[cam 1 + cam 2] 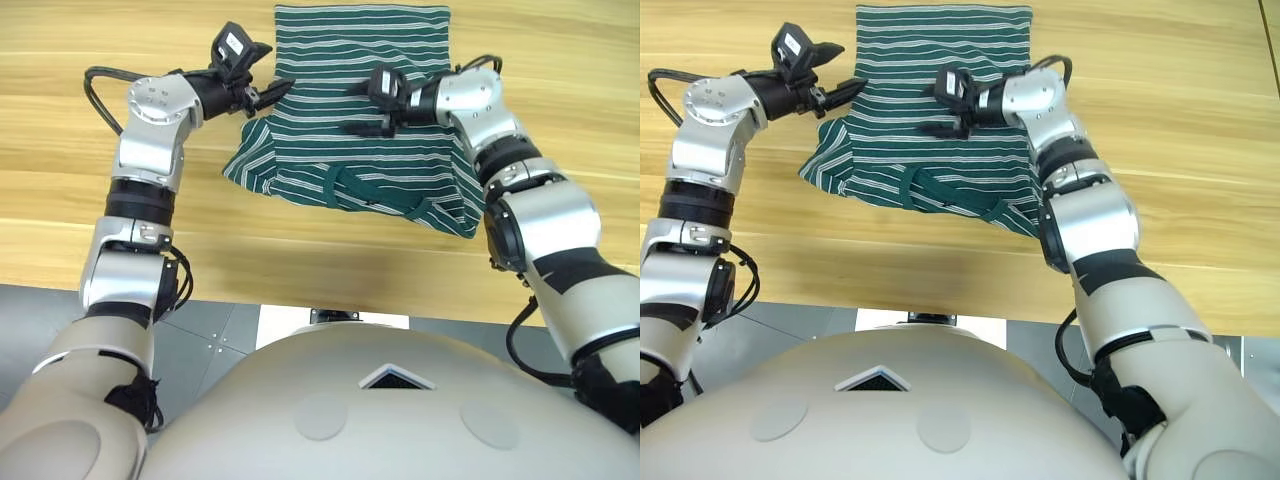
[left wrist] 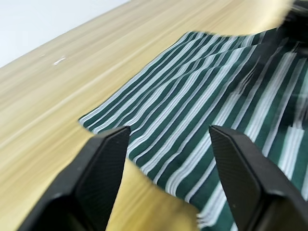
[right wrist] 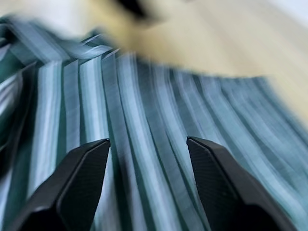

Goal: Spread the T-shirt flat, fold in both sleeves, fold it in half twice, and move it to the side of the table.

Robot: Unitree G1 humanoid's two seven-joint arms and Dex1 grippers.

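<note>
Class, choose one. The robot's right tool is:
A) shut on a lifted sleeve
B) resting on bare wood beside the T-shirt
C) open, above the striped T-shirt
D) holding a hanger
C: the right tool has its fingers apart with nothing between them, and the green striped T-shirt lies beneath it.

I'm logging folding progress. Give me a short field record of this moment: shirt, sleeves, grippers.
shirt: green striped T-shirt spread on the wooden table, collar toward the robot
sleeves: left sleeve and right sleeve out, not folded in
left gripper: open, at the shirt's left edge
right gripper: open, over the shirt's middle
</note>
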